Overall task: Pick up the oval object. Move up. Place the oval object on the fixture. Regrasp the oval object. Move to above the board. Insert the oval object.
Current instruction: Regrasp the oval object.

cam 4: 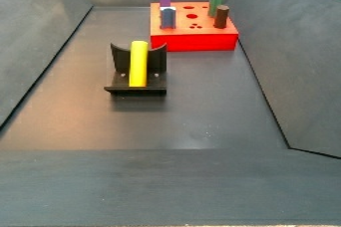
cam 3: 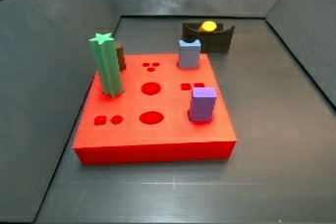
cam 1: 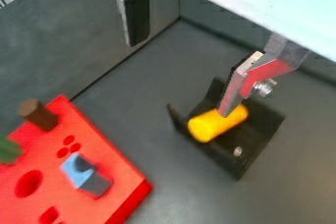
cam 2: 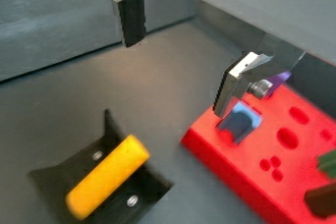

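Below the spread gripper (cam 2: 184, 56) jaws, oval object (cam 2: 108, 175) lies apart.

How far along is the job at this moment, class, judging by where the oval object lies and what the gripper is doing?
Done: the oval object lies in the fixture, so pick-up and placing look finished. In hand: the gripper hangs open above the fixture, its fingers holding nothing, seemingly ahead of the regrasp. Left: regrasping, moving above the board and inserting.
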Tool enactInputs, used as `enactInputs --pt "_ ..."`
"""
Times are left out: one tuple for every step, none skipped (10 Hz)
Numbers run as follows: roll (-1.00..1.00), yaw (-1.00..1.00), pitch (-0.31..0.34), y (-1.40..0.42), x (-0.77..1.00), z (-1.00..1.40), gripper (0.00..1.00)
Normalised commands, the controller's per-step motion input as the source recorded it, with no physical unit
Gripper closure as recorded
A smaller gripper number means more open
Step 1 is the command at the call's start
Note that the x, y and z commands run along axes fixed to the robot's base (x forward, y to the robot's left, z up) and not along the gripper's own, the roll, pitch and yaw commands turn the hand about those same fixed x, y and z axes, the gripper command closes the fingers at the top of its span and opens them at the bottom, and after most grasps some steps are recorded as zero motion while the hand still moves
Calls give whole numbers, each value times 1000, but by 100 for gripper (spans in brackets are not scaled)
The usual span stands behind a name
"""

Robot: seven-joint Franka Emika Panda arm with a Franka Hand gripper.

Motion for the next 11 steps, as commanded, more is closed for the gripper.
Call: enactInputs --pt "1000 5 -20 -25 -46 10 0" --pt "1000 6 -27 -22 -43 4 0" --pt "1000 7 -36 -20 -40 12 0" --pt "1000 7 -39 -17 -38 12 0" --pt "1000 8 -43 -17 -41 8 0" --pt "1000 9 -42 -14 -38 12 0" --pt "1000 8 -40 -19 -32 15 0" --pt "1000 8 -37 -18 -13 10 0" --pt "1000 7 -30 -20 0 4 0" --pt "1000 8 -23 -20 13 -7 0" --pt "1000 8 -8 -22 23 -7 0"
